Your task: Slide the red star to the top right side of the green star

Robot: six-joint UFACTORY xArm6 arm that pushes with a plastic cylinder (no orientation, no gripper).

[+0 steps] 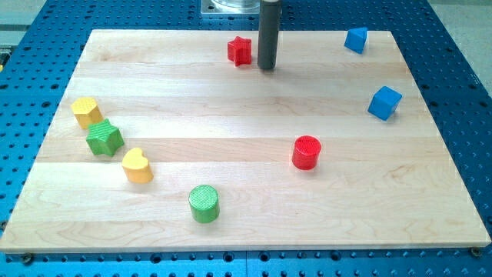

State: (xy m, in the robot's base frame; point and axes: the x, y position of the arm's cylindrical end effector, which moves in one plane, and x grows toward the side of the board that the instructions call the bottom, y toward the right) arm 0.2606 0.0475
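One wooden board [254, 223] is carrying everything, sitting on a blue perforated table [461, 92]; my rod is ending in my tip [267, 69], which has no jaws to open or close, only a blunt end for pushing. My tip is standing just right of the red star [240, 51] near the view's top; the green star [104, 138] is lying well apart at the view's left, between a yellow block [87, 111] and a yellow heart [137, 165]. I judge the push should be starting from the star's upper-right side, driving it down-left, stopping short above-right of the green star.
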